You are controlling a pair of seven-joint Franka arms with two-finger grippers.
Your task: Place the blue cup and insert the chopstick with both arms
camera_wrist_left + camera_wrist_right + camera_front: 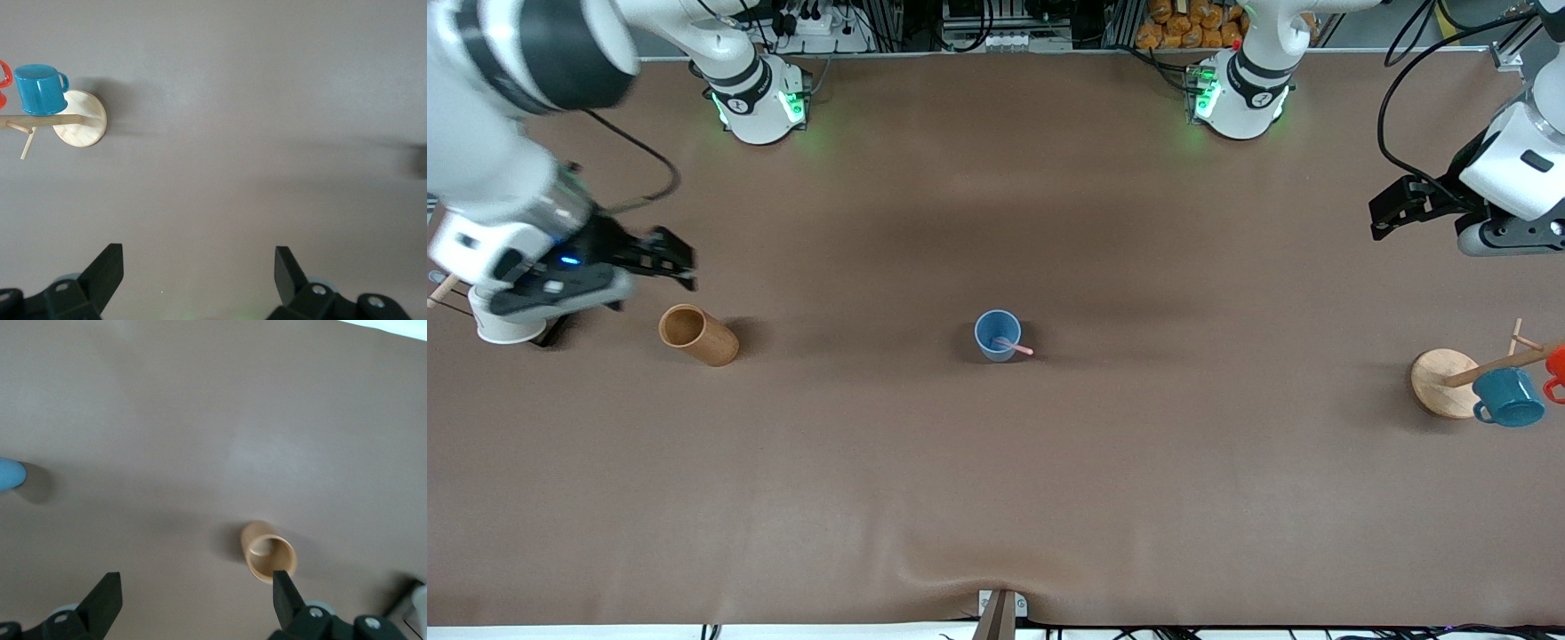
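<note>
We see a wide brown table (pixel 996 498) whose cover wrinkles a little at the edge nearest the front camera; most of it lies bare, with open room all round the middle. Along the top edge stand the two arm bases, with cables and clutter past the table's rim.

The right arm hangs over its end of the table, its right gripper (pixel 680 260) spread open and empty above the surface near a wooden cup (pixel 698 335). A white cup (pixel 503 324) sits partly under that arm's wrist, held on a black rack at the table's end. The left gripper (pixel 1383 218) hangs open and empty over the left arm's end, well apart from everything.

At that end a wooden rack (pixel 1445 382) carries a teal mug (pixel 1507 397) and something orange-red at the frame's edge.

The blue cup (pixel 997 334) stands upright at the middle, alone. The chopstick (pixel 1016 347) leans inside it, its tip poking over the rim.
</note>
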